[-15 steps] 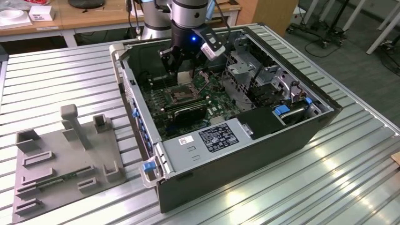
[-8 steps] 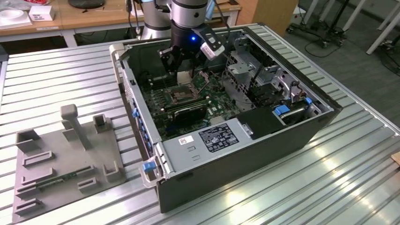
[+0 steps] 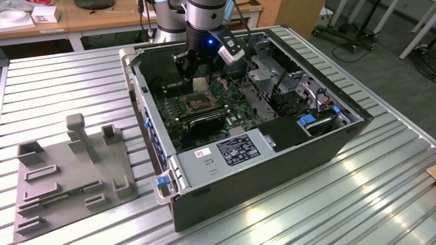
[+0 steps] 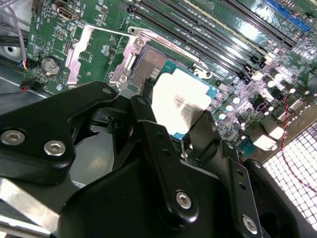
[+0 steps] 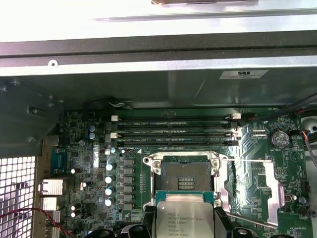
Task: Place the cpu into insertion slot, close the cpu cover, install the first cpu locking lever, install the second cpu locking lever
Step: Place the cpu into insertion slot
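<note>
While the cpu (image 4: 182, 94) hangs over the slot (image 4: 147, 64), not seated yet, the gripper (image 4: 177, 111) has its jaws clamped on two opposite edges of the chip. In the first wrist view the chip overlaps the slot's near edge, so it looks slightly off centre. The cover (image 4: 96, 54) lies flipped open on the board (image 4: 237, 59) just beside the slot, out of the way, and a thin lever (image 5: 247, 160) sticks out past the rim.

To do this step well, I judge: keep the chip level, square its edges to the rim, match corner mark and notches, and come straight down. No sliding across the contacts and no pressing; let go only once it sits flat inside the rim. The risk is a tilted drop onto the contacts.

As for writing, there is fine print on the chip's lid, too small to make out. A dark sticker (image 3: 237, 149) sits on the case's (image 3: 286, 168) near panel, with a small white one (image 3: 202, 152) to its left in the exterior view. Another white sticker (image 5: 243, 74) is on the case wall.
</note>
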`<state>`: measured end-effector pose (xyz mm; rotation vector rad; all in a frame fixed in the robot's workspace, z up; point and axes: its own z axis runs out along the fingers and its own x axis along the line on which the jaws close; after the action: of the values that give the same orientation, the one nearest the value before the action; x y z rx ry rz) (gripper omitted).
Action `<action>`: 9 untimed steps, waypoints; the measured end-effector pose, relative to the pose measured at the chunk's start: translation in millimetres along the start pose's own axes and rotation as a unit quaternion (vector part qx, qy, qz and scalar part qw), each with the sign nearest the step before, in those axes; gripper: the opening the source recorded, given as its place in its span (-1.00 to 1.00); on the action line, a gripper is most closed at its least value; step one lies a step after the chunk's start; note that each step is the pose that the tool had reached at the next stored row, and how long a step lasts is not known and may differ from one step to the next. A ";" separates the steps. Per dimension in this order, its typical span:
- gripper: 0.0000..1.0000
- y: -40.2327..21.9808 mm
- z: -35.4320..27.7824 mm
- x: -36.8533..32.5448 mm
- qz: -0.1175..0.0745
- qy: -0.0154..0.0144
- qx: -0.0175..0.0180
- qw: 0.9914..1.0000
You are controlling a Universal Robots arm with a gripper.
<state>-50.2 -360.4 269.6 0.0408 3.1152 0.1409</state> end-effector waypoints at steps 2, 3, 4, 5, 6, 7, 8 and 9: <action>0.08 -0.2 1.1 0.1 0.000 0.000 0.000 1.000; 0.08 -0.2 1.6 0.1 0.000 0.000 0.000 1.000; 0.08 -0.3 2.0 0.1 0.000 0.000 0.000 1.000; 0.08 -0.3 2.1 0.1 0.000 0.000 0.000 1.000; 0.08 -0.3 2.1 0.1 0.000 0.000 0.000 1.000; 0.08 -0.3 2.2 0.1 0.000 0.000 0.000 1.000; 0.08 -0.1 2.4 0.1 0.000 0.000 0.000 1.000; 0.08 0.2 2.6 0.1 0.000 0.000 0.000 1.000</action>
<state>-50.2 -359.9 267.1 0.0407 3.1151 0.1419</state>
